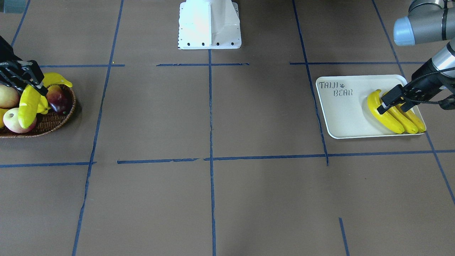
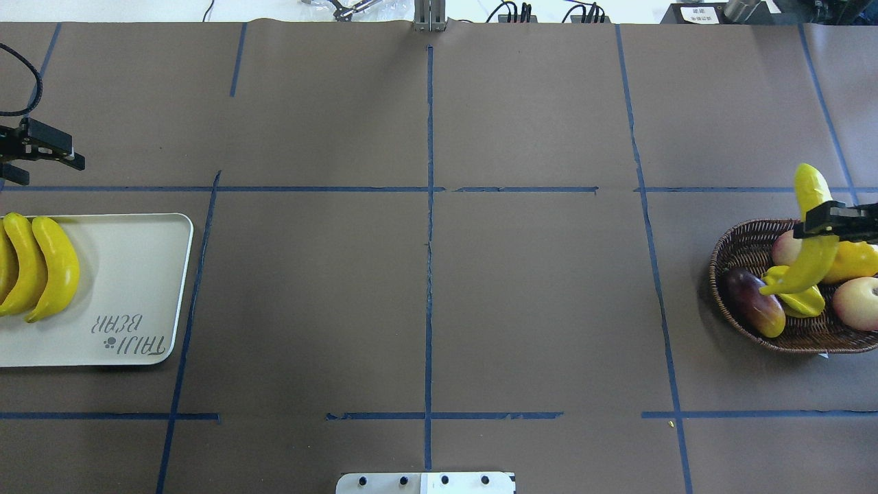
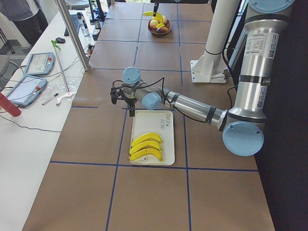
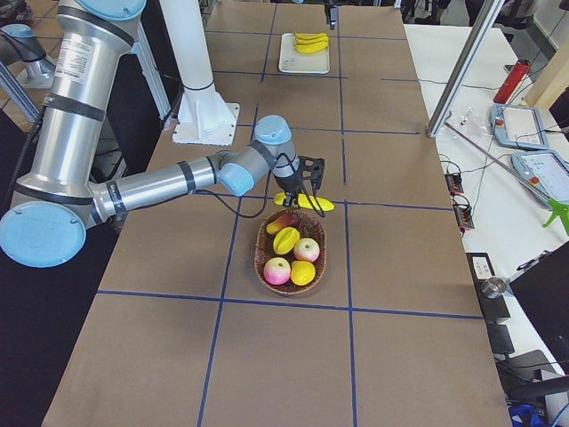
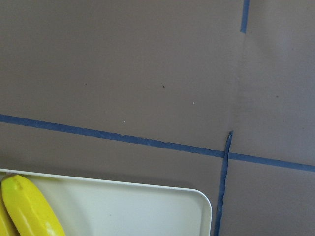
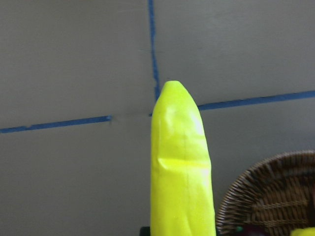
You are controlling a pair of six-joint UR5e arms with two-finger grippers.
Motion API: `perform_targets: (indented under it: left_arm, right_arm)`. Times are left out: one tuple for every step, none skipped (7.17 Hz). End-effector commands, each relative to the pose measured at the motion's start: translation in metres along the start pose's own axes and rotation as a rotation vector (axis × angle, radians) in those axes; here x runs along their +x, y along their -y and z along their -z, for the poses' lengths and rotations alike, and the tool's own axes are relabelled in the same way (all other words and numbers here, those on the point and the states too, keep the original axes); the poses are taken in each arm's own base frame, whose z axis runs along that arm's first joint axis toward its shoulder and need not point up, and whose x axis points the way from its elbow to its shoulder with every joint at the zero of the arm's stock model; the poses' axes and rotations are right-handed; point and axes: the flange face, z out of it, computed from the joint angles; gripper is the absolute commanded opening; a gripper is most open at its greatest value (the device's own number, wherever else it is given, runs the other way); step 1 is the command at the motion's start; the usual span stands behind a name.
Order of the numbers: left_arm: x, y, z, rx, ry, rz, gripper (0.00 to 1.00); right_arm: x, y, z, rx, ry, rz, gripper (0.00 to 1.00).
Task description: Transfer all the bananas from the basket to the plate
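One banana [image 2: 809, 264] is at the right edge of the overhead view. The right end effector [image 2: 820, 221] is clamped across its middle. It hangs tilted, with its lower end over the basket [image 2: 789, 339] and its upper end beyond the basket's rim, over the bare brown tabletop [image 2: 425, 302]. The right wrist view shows the banana's tip against the tabletop, with a curve of the basket in the lower right corner. I cannot tell whether the banana touches the fruit below it.

The other three bananas [image 2: 51, 267] lie side by side on the tray [image 2: 137, 274] at the left edge of the overhead view. They are at the tray's outer end, away from its "TAIJI BEAR" print.

The left end effector [image 2: 44, 170] hangs at the upper left of that view. It is above the tabletop just past the tray's long edge, with its jaws apart and nothing between them. The left wrist view shows a corner of the tray and one banana tip at the bottom left.

The basket also holds a starfruit [image 2: 799, 298], a dark red fruit [image 2: 754, 312] and an apple [image 2: 857, 302]. Blue tape lines [image 2: 429, 240] divide the tabletop into squares, and the white robot base [image 1: 209, 25] sits at the top centre of the front-facing view.
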Motion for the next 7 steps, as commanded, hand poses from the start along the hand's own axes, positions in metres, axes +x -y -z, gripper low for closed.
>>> perform_targets:
  left_arm:
    - [0.023, 0.002, 0.007, -0.021, -0.050, -0.029, 1.00]
    - [0.044, 0.006, 0.013, -0.036, -0.090, -0.055, 1.00]
    - [0.074, 0.006, 0.012, -0.039, -0.116, -0.091, 1.00]
    - [0.100, 0.006, 0.009, -0.049, -0.135, -0.061, 1.00]
    - [0.160, -0.004, 0.003, -0.076, -0.182, -0.091, 1.00]
    - [0.192, -0.007, 0.009, -0.084, -0.210, -0.026, 1.00]
    - [0.235, -0.014, 0.012, -0.106, -0.245, 0.032, 1.00]
  right_arm:
    - [-0.101, 0.017, -0.020, -0.044, 0.130, 0.002, 0.03]
    - [-0.163, 0.009, -0.023, -0.063, 0.205, -0.033, 0.03]
    - [-0.214, -0.005, -0.032, -0.049, 0.249, -0.024, 0.02]
    - [-0.244, -0.022, -0.047, -0.012, 0.264, -0.017, 0.02]
    - [-0.273, -0.035, -0.062, 0.022, 0.320, -0.016, 0.02]
    - [-0.292, -0.049, -0.081, 0.038, 0.388, -0.050, 0.02]
    - [-0.310, -0.051, -0.089, 0.052, 0.426, -0.042, 0.02]
